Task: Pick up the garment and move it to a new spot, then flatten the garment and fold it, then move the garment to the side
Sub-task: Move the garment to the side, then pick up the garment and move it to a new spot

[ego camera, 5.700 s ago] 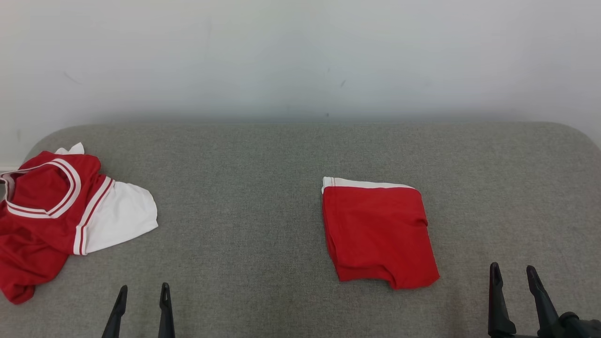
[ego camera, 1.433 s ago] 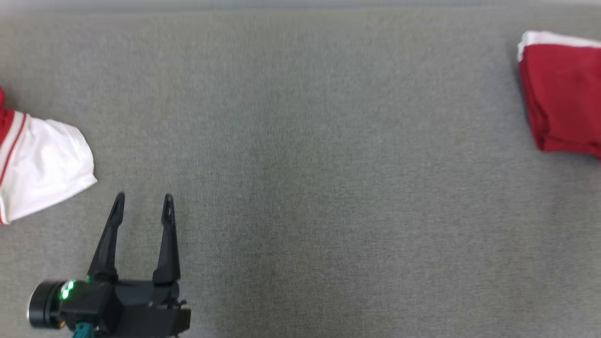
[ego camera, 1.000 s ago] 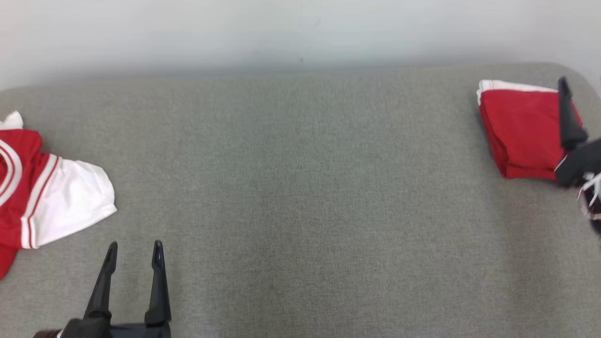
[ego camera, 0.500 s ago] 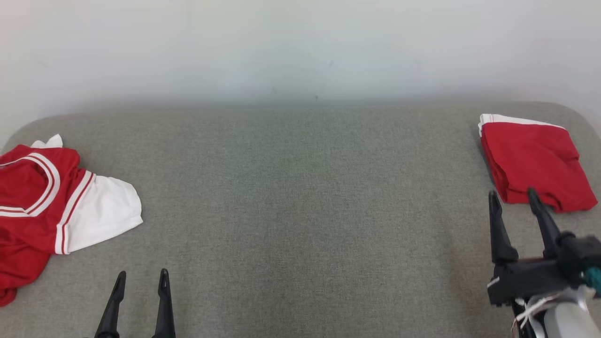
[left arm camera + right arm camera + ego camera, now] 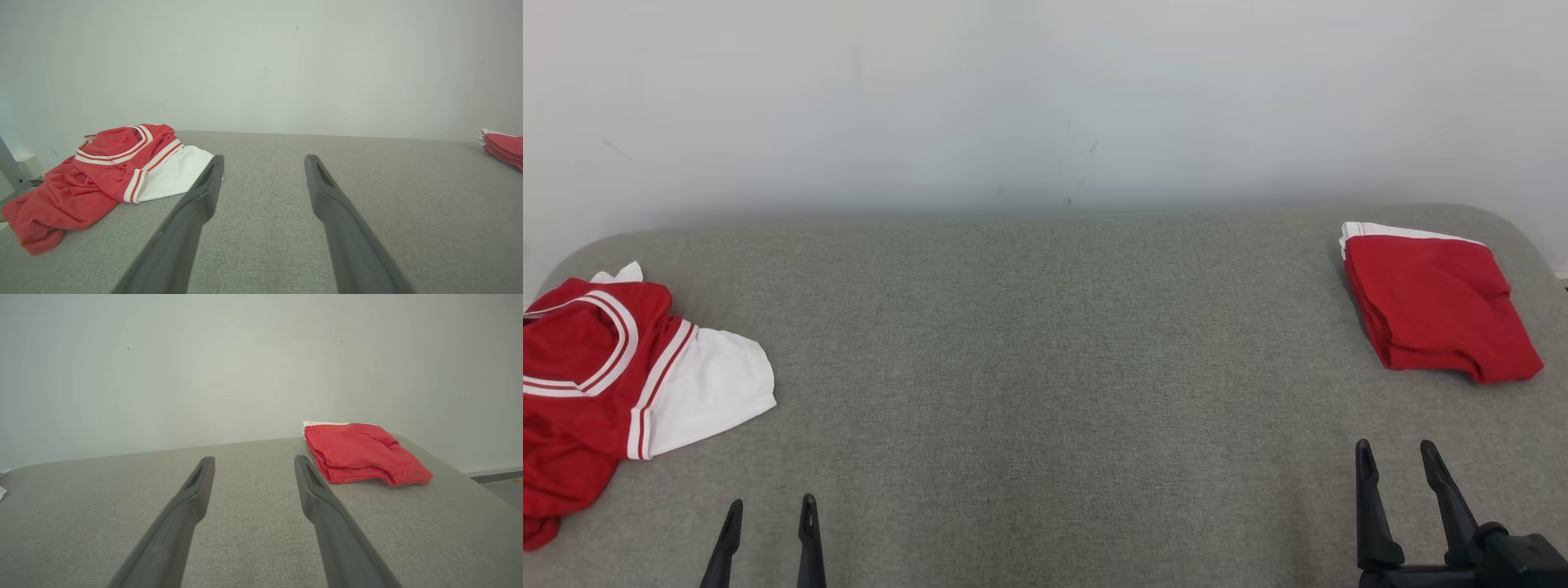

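Head view. Two garments, two claws, one grey surface (image 5: 1045,367), one white wall (image 5: 1045,98).

The folded garment (image 5: 1437,306) (red, with a white band at one end) lies flat at 2 o'clock on the surface, near its rounded far corner. Its long axis runs from 11 to 5 o'clock, with the white band end toward the wall. Stacked fold edges show along its 9 o'clock side; the layer count is hard to make out.

The jersey (image 5: 596,384), red and white, lies crumpled at 9 o'clock, its left edge cut off by the frame.

The left claw (image 5: 771,501) at 7 o'clock and the right claw (image 5: 1395,446) at 5 o'clock both stand wide and empty above the surface, fingers toward 12 o'clock, well apart from either garment. The left claw's base is cut off by the bottom edge.
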### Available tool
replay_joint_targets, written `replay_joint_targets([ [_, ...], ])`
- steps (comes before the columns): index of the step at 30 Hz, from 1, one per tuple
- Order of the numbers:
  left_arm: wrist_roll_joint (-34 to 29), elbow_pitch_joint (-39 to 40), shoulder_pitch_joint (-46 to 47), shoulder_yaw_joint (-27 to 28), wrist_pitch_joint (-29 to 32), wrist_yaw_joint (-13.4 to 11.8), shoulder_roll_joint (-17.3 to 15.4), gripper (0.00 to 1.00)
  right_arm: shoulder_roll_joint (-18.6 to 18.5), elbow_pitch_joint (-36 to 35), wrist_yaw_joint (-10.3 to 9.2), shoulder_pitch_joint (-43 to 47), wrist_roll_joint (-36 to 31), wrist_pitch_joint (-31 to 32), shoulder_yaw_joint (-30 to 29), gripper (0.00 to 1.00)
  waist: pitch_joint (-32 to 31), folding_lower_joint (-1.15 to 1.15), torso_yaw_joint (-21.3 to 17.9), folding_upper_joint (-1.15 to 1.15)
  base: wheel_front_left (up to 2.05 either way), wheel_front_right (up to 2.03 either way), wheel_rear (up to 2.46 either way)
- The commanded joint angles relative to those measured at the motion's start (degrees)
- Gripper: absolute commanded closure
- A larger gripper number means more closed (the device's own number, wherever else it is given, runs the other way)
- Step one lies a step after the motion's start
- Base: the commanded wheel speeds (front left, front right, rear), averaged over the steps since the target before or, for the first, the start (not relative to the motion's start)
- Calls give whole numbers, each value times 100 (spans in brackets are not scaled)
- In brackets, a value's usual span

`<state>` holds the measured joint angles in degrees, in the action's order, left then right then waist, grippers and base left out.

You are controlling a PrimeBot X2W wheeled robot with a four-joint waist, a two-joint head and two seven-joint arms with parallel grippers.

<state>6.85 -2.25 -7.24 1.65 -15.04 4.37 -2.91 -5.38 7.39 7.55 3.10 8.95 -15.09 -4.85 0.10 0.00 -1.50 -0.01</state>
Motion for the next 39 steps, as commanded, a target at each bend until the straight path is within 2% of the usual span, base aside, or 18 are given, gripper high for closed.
replay_joint_targets([
  [1, -3, 38, -116, -32, -16, -24, 3, 0, 82, -51, -13, 89, 0, -6, -74, 0, -15, 0, -14, 1, 0, 0, 0],
  [13, -359, 32, -183, -44, -16, -2, 3, 0, 220, 103, -13, 142, -166, -6, -220, 0, -36, 0, -33, 1, 0, 0, 0],
  [39, -241, 45, -216, -6, -16, -124, 4, 0, 251, 238, -13, 166, -141, -6, -169, 0, -29, 0, 45, 1, 0, 0, 0],
])
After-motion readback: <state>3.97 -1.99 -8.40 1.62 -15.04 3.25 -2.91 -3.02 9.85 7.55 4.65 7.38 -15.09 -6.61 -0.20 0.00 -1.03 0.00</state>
